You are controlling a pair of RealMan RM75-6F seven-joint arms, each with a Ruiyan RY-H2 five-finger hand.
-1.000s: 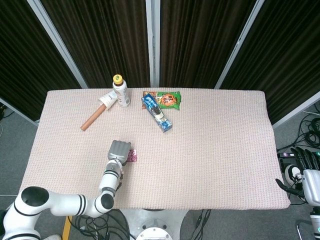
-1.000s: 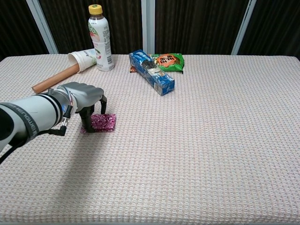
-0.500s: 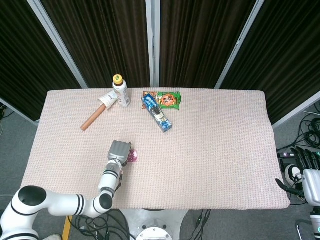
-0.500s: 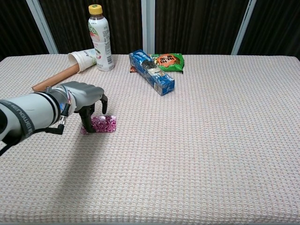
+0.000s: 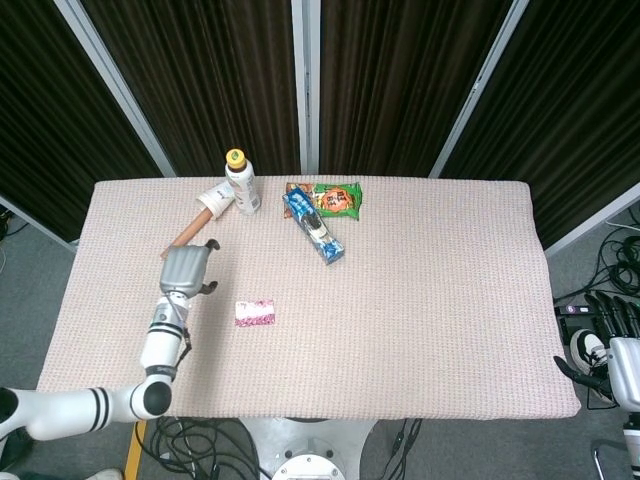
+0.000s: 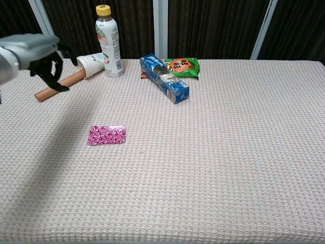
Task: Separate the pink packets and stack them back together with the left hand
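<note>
1. The left hand (image 5: 184, 268) is carried in the air, up and to the left of the packets (image 6: 106, 135), with nothing in it; its fingers (image 6: 50, 71) are curled downward and hang loosely apart in the chest view, and no contact with any object is seen
2. The right hand (image 5: 612, 345) is parked off the surface's right edge, low beside the cables; only part of it is shown, so how far it is opened cannot be told, and nothing is seen in it. It is kept out of the way, presumably because the work is assigned to the left hand alone
3. The packets are laid flat on the surface (image 6: 228, 152), left of centre and well apart from everything else. Only one pink rectangle is seen from both views, so they are judged to be lying one on the other as a stack; an edge between them cannot be made out
4. A bottle (image 6: 108, 40), a tipped cup (image 6: 90, 64) and a brown tube (image 6: 61, 85) are grouped at the far left, with a blue pack (image 6: 165, 79) and a green snack bag (image 6: 182, 66) near the far middle; all are set clear of the packets, which leaves bare room around the pink stack for sliding and restacking
</note>
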